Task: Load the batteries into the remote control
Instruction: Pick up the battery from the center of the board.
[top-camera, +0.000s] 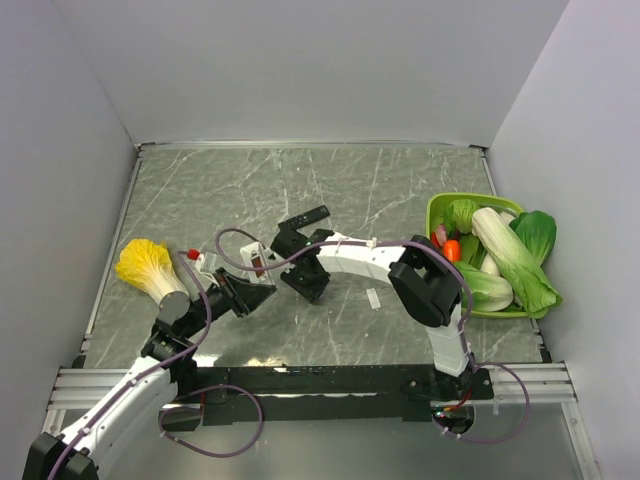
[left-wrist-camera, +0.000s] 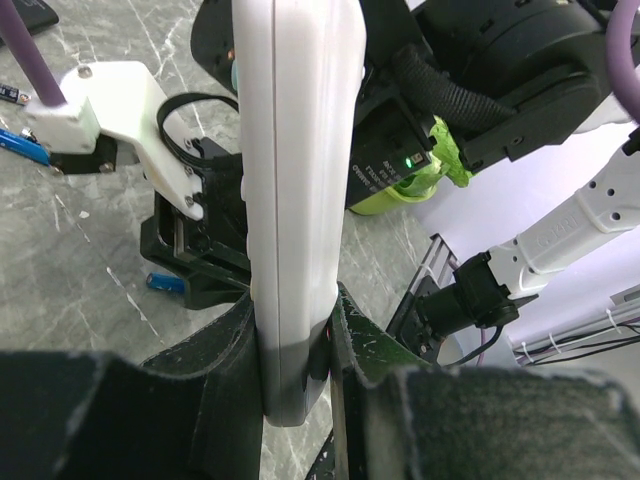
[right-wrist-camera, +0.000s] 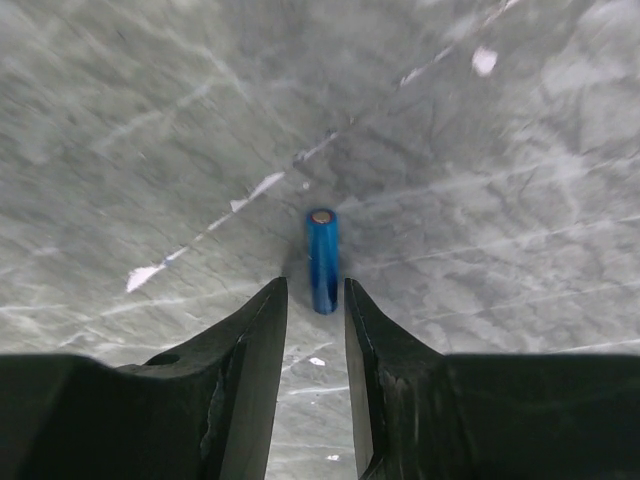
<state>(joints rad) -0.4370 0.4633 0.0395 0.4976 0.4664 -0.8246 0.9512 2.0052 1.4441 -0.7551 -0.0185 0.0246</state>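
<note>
Battery (right-wrist-camera: 322, 258): blue cylindrical cell with a silvery end cap, lying flat on the grey marbled tabletop (right-wrist-camera: 480, 180).
Right gripper (right-wrist-camera: 315, 292): released; the black jaws stand narrow astride the cell's near end, apparently not touching it.
Handling: light, rigid and smooth; likely to roll or slip. Pinch mid-barrel, across the diameter.
Remote control (left-wrist-camera: 295, 180): small white rectangular plastic body, seen edge-on.
Left gripper (left-wrist-camera: 297, 345): clenched on the remote's near end.

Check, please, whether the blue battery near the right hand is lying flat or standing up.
Lying flat: the battery rests lengthwise on the table.
</note>
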